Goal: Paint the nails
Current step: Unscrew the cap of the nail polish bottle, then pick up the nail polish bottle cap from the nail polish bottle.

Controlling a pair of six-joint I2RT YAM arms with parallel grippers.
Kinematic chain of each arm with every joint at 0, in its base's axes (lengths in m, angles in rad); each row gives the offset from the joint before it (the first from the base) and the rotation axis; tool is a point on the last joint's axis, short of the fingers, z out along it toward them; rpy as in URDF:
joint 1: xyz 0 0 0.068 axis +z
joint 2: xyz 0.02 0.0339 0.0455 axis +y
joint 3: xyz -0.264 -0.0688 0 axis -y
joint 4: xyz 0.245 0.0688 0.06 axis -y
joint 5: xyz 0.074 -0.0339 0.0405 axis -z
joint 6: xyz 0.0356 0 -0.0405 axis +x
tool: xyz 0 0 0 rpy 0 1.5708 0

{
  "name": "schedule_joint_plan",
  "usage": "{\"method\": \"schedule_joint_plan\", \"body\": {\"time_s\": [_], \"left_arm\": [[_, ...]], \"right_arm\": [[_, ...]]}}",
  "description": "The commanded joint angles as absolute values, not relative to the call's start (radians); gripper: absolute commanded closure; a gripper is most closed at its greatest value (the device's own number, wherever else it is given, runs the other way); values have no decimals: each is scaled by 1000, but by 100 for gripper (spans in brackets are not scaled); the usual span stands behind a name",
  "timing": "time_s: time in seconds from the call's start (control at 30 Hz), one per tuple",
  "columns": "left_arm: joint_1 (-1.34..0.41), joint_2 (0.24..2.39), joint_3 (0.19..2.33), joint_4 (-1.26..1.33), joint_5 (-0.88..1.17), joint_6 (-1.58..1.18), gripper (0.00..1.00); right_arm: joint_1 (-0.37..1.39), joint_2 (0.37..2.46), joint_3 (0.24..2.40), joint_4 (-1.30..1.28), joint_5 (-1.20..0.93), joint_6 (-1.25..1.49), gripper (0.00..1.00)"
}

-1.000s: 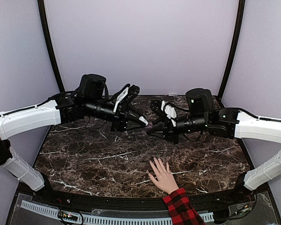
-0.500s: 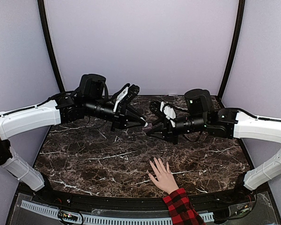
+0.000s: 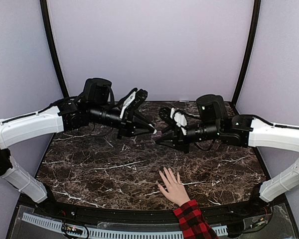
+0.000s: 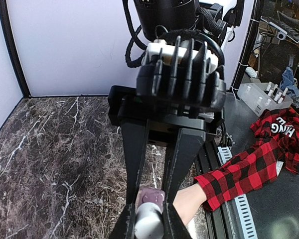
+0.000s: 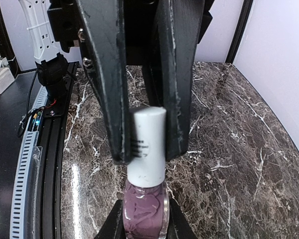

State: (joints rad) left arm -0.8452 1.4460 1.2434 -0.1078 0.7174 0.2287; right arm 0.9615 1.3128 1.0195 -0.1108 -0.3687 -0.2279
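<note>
The left fingers (image 3: 145,127) and right fingers (image 3: 165,136) met tip to tip above the far middle of the table (image 3: 89,164). Between them was a small bottle (image 5: 145,211), its long axis along the left-right line and its cap (image 5: 148,144) toward the left. The left fingers were closed to a narrow gap, pressing both sides of the cap. The right fingers were closed the same way on the glass body. No gap showed at the neck, so the cap was judged not yet drawn off.

The nails (image 3: 167,171) lay near and a little right of that meeting point, down on the table and well apart from both sets of fingers. The hand (image 3: 173,187) rested flat, palm down, digits spread and pointing far and slightly left. Its long axis ran from the sleeve (image 3: 192,219) at the near right toward the far left. The nails themselves were too small to make out.

The right fingers were slightly nearer the hand, but the left ones had the cap. The reach would therefore likely fall to the left arm, coming nearward and down.

The cap was a smooth white cylinder with a patch of dark print. The bottle was clear and rounded, filled with mauve polish. The fingers were black, flat-sided and hard. The table was glossy dark stone veined with white, and the sleeve was red-and-black plaid cloth.
</note>
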Motion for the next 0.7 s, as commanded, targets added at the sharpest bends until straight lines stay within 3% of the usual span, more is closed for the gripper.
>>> {"method": "schedule_joint_plan", "body": {"time_s": [0.0, 0.67], "left_arm": [[-848, 1397, 1265, -111, 724, 226, 98], [-848, 1383, 1269, -131, 689, 242, 99]], "right_arm": [[963, 1328, 1034, -88, -354, -237, 100], [965, 1333, 1034, -94, -341, -239, 100]]}}
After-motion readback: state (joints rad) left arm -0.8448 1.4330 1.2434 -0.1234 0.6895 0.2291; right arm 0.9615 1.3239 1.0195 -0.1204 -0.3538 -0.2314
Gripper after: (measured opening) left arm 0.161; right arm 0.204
